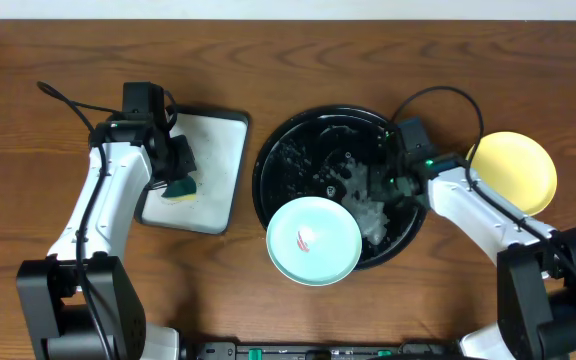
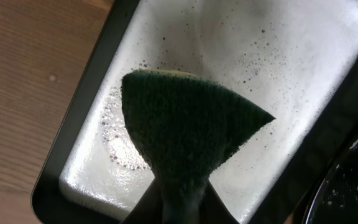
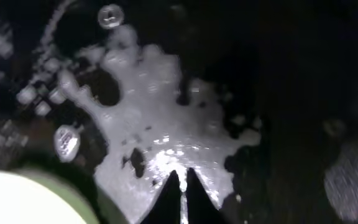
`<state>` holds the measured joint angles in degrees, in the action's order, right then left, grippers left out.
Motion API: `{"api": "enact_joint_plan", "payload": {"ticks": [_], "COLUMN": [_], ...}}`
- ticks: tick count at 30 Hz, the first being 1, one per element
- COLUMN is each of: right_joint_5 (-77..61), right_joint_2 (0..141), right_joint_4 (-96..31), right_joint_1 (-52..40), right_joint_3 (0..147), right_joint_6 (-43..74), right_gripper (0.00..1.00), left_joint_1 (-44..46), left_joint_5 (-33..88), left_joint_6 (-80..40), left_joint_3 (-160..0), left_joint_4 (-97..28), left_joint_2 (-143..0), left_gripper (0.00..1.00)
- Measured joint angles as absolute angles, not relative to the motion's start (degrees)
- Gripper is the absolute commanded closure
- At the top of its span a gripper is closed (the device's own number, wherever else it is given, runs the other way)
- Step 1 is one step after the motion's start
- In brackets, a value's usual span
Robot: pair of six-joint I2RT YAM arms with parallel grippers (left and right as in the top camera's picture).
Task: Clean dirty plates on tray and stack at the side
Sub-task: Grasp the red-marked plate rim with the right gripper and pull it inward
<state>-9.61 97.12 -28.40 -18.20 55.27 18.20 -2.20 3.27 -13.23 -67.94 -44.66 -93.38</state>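
A pale mint-green plate [image 1: 313, 240] with a red smear at its centre rests on the front rim of the round black tray [image 1: 298, 150]. Its edge shows bottom left in the right wrist view [image 3: 17, 199]. A yellow plate [image 1: 513, 170] lies on the bare wood to the right of the tray. My right gripper [image 1: 380, 178] is low over the tray's right half; its jaws [image 3: 182, 177] are shut with only a thin slit and nothing between them, above a puddle of white foam [image 3: 160, 124]. My left gripper [image 1: 176, 170] is shut on a green sponge [image 2: 185, 124] over the rectangular tray.
The rectangular white-grey tray [image 1: 218, 150] with a dark rim holds soapy foam and stands left of the black tray. Foam and droplets [image 1: 368, 195] spread across the black tray's floor. Bare wood-grain table lies at the far left and behind both trays.
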Motion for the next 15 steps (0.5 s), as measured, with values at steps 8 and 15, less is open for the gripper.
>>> {"api": "enact_joint_plan", "payload": {"ticks": [8,15], "right_joint_5": [-22.4,-24.1], "right_joint_2": [97.1,97.1], "right_joint_4": [-41.9,-43.4], "right_joint_1": [-19.6,-24.7], "right_joint_3": [55.2,53.9], "right_joint_6": [10.0,10.3], "right_gripper": [0.64,0.78], "left_joint_1": [-2.2,-2.2], "left_joint_5": [3.3,3.3], "left_joint_6": [-13.2,-13.2], "left_joint_3": [-67.9,-67.9], "left_joint_4": [-44.7,-44.7], "left_joint_2": [-93.4,-93.4], "left_gripper": [0.92,0.93]}}
